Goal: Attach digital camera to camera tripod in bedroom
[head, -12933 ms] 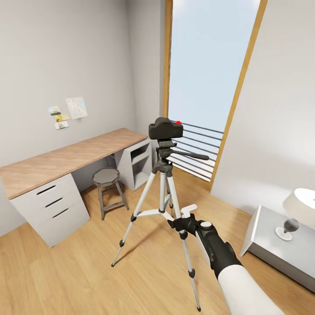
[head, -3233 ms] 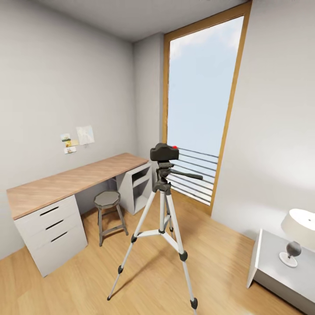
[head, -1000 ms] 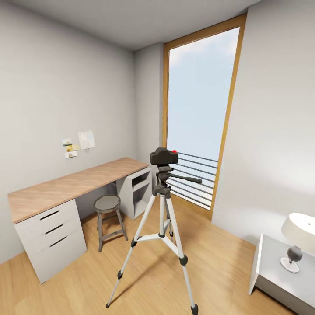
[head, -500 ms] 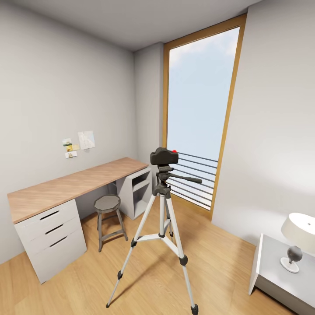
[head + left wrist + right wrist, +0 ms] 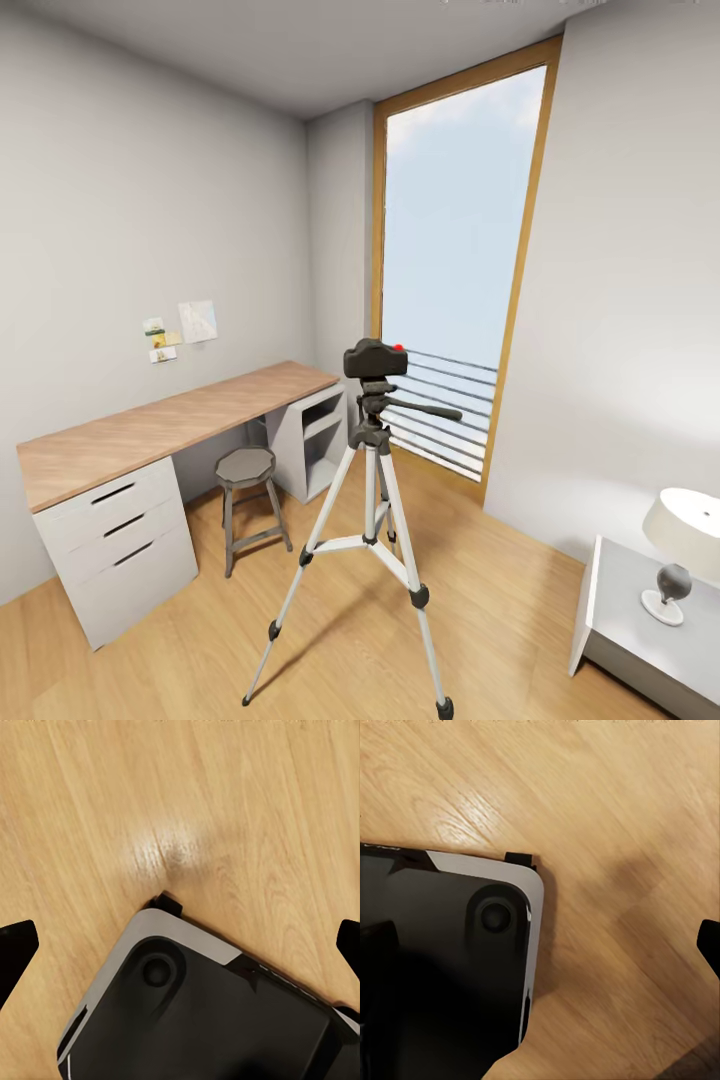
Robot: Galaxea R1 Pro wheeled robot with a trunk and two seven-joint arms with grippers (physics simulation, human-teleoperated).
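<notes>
Two grippers: your left gripper [image 5: 180, 945] and right gripper [image 5: 547, 937] hang over the wood floor [image 5: 607, 810] with fingertips spread wide, nothing between them, since there's nothing left to carry
Desk [image 5: 160, 425]: bare along the left wall, stool [image 5: 250, 468] tucked beside it
Digital camera [image 5: 374, 359]: seated upright on the head of the camera tripod [image 5: 372, 500], mid-room before the window [image 5: 450, 270]
Your step: attachment looks done, so only check it sits level
</notes>
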